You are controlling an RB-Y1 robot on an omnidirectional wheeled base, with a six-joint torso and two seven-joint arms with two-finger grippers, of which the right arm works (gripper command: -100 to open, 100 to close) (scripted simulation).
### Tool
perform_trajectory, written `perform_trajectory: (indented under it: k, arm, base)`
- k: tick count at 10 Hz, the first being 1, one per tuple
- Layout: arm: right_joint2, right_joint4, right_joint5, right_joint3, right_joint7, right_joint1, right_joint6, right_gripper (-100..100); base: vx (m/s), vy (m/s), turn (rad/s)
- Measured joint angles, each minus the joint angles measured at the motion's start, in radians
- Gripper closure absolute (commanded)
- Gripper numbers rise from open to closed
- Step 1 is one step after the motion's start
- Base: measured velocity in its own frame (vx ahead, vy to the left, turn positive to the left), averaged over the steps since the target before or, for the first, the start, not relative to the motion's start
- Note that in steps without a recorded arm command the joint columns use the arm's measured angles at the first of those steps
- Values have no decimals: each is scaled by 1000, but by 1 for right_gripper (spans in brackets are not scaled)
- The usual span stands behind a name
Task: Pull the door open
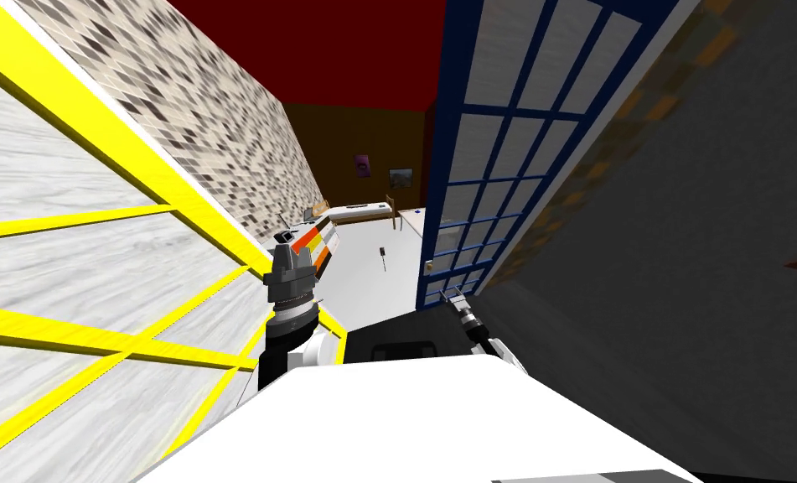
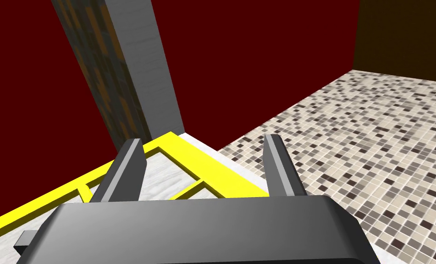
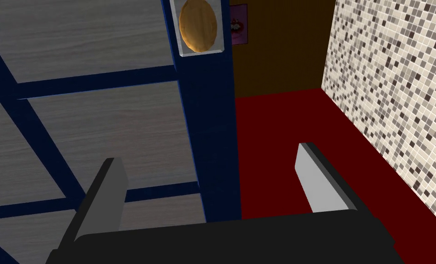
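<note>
Right wrist view: right end effector [image 3: 207, 153], fingers apart, faces the blue-framed door [image 3: 97, 123] at its edge, short of the round amber knob [image 3: 198, 25], likely staged for a grip. Left end effector [image 2: 203, 137], also apart, hangs away from that door beside a yellow-framed panel [image 2: 189, 158].

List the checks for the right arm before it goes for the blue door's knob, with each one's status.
1. Right gripper open: ok.
2. Round knob in sight: ok.
3. Knob between the fingers: not ok, it lies beyond the fingertips.
4. Edge of the blue door runs between the fingers: ok.
5. Left gripper open and empty: ok.
6. Latch released: cannot tell.
</note>
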Motion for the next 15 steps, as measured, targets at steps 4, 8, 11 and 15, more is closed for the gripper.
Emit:
perform_trajectory:
  k: [4, 8, 11, 15]
  arm:
    - [-6, 71, 18, -10, 52, -20, -24, -100]
    - [-21, 88, 1, -36, 53, -4, -45, -100]
    - [-50, 170, -27, -77, 62, -17, -93, -100]
    - [-67, 157, -47, -105, 52, 19, -105, 100]
  base:
    - [88, 22, 1]
    - [139, 80, 160]
    - [229, 48, 187]
    - [95, 20, 46]
